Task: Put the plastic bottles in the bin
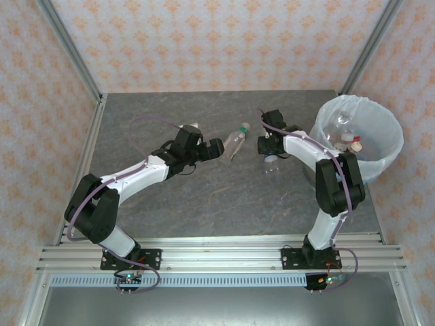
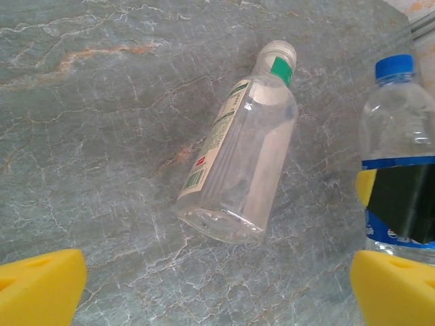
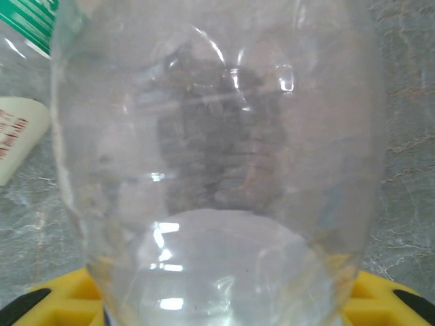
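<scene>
A clear bottle with a green-banded neck [image 2: 238,170] lies on its side on the grey table [image 1: 204,197]; it also shows in the top view [image 1: 236,141]. My left gripper [image 1: 217,148] is open just short of the bottle's base, its yellow fingers [image 2: 41,288] wide apart. A blue-capped bottle with a blue label [image 2: 397,115] lies to the right [image 1: 271,162]. My right gripper [image 1: 270,146] is closing on it, and its clear body [image 3: 217,136] sits between the yellow fingers [image 3: 380,302]. The bin [image 1: 391,136] stands at the right with bottles [image 1: 346,139] inside.
The bin's white bag liner stands close behind the right arm's elbow [image 1: 340,180]. A small white object [image 1: 192,126] peeks out behind the left wrist. Patterned walls and metal posts enclose the table on three sides. Open table lies in front of both grippers.
</scene>
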### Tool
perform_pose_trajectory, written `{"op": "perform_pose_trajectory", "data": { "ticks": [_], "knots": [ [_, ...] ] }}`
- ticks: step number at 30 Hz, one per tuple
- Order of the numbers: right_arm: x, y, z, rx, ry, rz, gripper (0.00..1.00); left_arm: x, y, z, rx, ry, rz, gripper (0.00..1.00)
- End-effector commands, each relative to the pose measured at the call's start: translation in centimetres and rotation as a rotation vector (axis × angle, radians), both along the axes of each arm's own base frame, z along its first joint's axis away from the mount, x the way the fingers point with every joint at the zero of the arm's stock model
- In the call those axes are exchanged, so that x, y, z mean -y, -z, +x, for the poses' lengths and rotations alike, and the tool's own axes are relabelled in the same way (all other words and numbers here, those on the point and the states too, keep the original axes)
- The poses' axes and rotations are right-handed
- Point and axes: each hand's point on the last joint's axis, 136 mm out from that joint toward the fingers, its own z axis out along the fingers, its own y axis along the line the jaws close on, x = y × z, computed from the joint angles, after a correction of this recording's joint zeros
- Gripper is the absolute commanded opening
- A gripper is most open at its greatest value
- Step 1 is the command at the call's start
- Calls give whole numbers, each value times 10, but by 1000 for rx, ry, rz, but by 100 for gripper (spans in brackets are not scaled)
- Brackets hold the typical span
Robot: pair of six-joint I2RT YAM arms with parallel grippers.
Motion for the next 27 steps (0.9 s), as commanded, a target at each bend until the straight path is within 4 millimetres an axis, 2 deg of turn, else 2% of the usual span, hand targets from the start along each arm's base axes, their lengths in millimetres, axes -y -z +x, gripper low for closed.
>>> {"op": "perform_pose_trajectory", "data": {
  "ticks": [1, 13, 27],
  "knots": [
    [3, -28, 3, 102, 6, 18, 44, 5, -8, 10, 27, 9, -28, 100],
    [-8, -81, -6, 271, -30, 118, 40, 10, -8, 10, 26, 26, -43, 100],
    [-30, -155, -19, 474, -116, 268, 35, 11, -13, 9, 47, 39, -49, 100]
  ]
}}
